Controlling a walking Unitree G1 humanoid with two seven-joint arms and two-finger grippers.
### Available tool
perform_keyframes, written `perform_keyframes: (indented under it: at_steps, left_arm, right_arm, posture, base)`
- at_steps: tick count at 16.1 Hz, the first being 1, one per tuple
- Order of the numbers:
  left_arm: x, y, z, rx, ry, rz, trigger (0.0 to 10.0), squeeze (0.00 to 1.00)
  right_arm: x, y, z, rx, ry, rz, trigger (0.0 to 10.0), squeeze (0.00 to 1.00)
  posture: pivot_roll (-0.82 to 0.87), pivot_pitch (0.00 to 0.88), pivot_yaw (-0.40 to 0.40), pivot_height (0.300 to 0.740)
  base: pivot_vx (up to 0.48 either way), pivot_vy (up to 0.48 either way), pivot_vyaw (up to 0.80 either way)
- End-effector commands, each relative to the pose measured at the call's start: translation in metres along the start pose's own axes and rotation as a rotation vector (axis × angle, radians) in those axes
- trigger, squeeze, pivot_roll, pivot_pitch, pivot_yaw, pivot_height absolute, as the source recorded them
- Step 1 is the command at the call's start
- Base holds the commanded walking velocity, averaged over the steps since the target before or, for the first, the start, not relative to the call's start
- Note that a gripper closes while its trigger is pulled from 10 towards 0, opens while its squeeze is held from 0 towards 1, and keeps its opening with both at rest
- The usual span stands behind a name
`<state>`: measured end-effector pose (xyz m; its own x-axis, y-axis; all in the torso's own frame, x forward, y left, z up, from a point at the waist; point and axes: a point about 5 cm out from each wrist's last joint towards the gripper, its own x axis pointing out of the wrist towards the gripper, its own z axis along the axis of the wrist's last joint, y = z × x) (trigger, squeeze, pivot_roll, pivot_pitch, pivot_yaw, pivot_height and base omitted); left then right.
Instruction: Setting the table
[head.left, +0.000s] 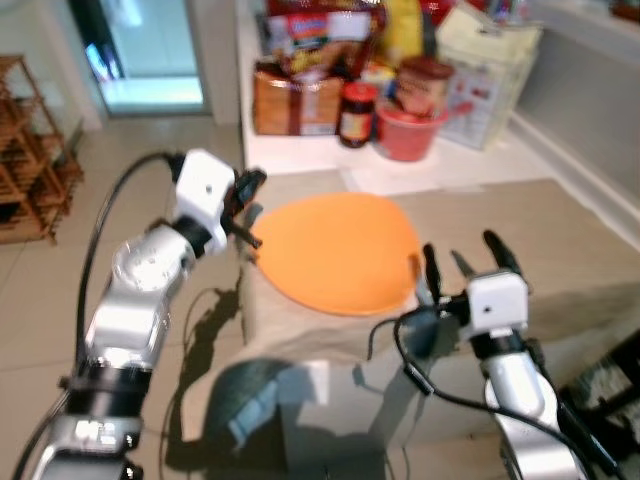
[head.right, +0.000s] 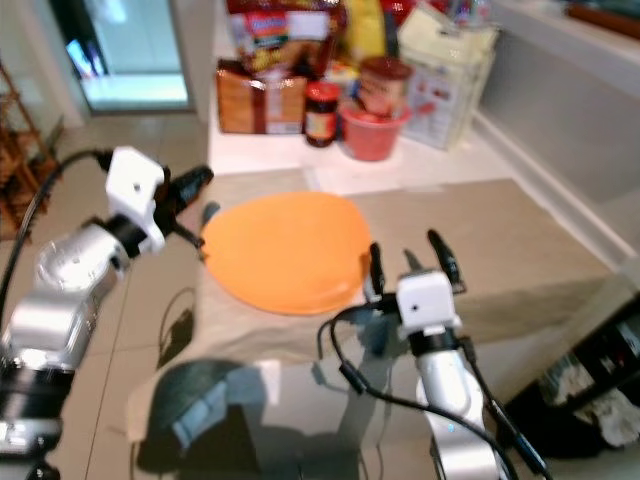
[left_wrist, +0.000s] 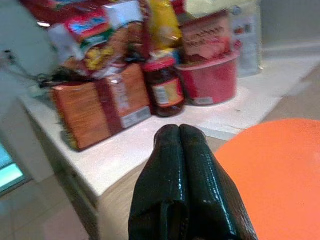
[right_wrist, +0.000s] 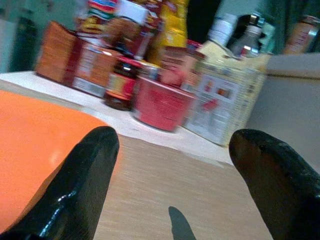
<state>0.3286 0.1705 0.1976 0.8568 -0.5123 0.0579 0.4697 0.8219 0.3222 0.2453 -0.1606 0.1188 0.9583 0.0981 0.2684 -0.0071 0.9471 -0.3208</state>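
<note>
Right end effector (head.left: 462, 262) gapes wide beside the orange placemat (head.left: 340, 252); left end effector (left_wrist: 181, 145) is pressed together, empty.

Head downward, wrists toward shared groceries (left_wrist: 165, 87).

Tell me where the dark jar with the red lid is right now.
The jar stands at the back of the white counter, between the orange box on the robot's left and the red bowl on its right.

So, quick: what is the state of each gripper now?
Left gripper: shut, holding nothing, at the orange mat's edge.
Right gripper: open, empty, beside the mat.
</note>
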Motion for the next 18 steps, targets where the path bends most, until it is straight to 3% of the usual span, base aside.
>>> perform_keyframes:
  at_steps: [1,5,8,11,13,16,18]
  left_arm:
    - [0.002,-0.003,-0.003,-0.006,0.033,-0.049,10.0,0.00]
    - [-0.011,-0.016,-0.002,-0.036,0.087,-0.193,10.0,0.00]
    - [-0.023,-0.008,-0.006,-0.039,0.132,-0.190,10.0,0.00]
    - [-0.040,0.011,-0.005,-0.038,0.166,-0.109,10.0,0.00]
    - [-0.040,0.017,-0.013,-0.043,0.176,0.001,10.0,0.00]
    - [-0.046,0.034,-0.036,0.025,0.328,0.177,10.0,0.00]
    - [-0.049,0.033,-0.045,0.025,0.390,0.206,10.0,0.00]
  right_arm:
    - [0.003,-0.006,0.002,0.004,-0.002,-0.026,10.0,0.00]
    - [0.003,-0.010,0.003,0.030,0.014,-0.053,10.0,0.00]
    - [0.003,-0.009,0.002,0.030,0.017,-0.049,10.0,0.00]
    - [0.004,-0.008,0.000,0.036,0.028,-0.043,10.0,0.00]
    - [0.006,-0.006,-0.002,0.034,0.030,-0.023,10.0,0.00]
    - [0.006,-0.006,-0.002,0.034,0.033,-0.017,10.0,0.00]
    - [0.006,-0.007,-0.002,0.034,0.038,-0.015,10.0,0.00]
  posture:
    - [0.04,0.000,0.005,0.740]
    - [0.05,0.000,0.004,0.740]
    - [0.06,0.000,0.002,0.740]
    - [0.08,0.000,-0.014,0.740]
    - [0.08,0.000,-0.019,0.740]
    - [0.08,0.000,-0.025,0.740]
    - [0.08,0.000,-0.028,0.740]
  base:
    - [0.000,0.000,0.00]
    - [0.000,0.000,0.00]
    - [0.000,0.000,0.00]
    - [0.000,0.000,0.00]
    - [0.000,0.000,0.00]
    - [0.000,0.000,0.00]
    - [0.000,0.000,0.00]
